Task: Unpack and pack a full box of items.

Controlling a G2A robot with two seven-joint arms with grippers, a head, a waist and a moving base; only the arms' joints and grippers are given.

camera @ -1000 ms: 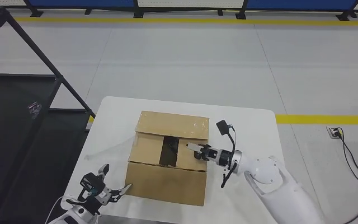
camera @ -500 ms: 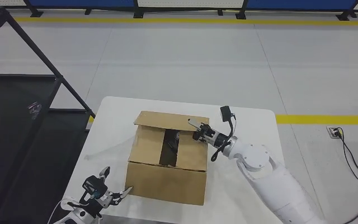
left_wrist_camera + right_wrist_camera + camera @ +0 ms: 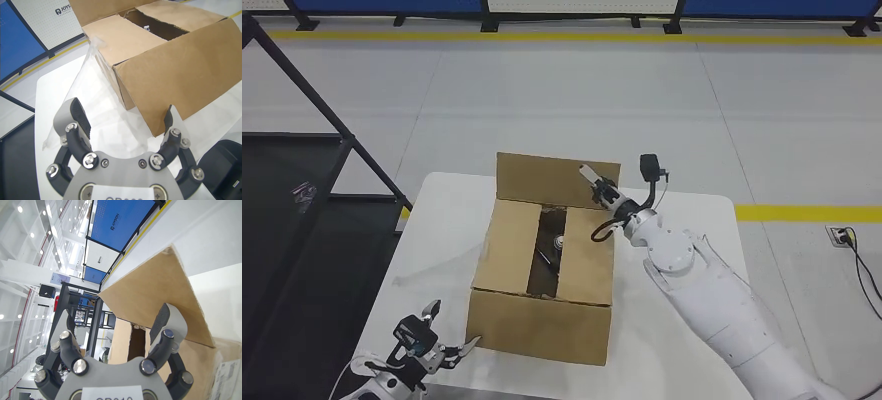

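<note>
Box (image 3: 504, 262) position?
> Sat mid-bench (image 3: 442, 220). Far flap (image 3: 542, 180) stood upright and near flap (image 3: 537, 335) hung out over the front wall. Two side flaps (image 3: 587, 268) lay flat with a dark gap between them. A white cap (image 3: 146, 28) showed down in the gap.

Right jaws?
> Mine were up at the right end of the far flap, on its inner side. Spread wide, nothing held. One pad (image 3: 158, 321) sat close against the cardboard; couldn't tell if it touched.

Left jaws?
> Low by the box's near left corner, at the bench's near edge, apart from the box. Also wide open, empty.

Anything else on the bench?
> Clear plastic strip (image 3: 83, 79) ran from the box's left wall down onto the bench, ahead of my left jaws.
</note>
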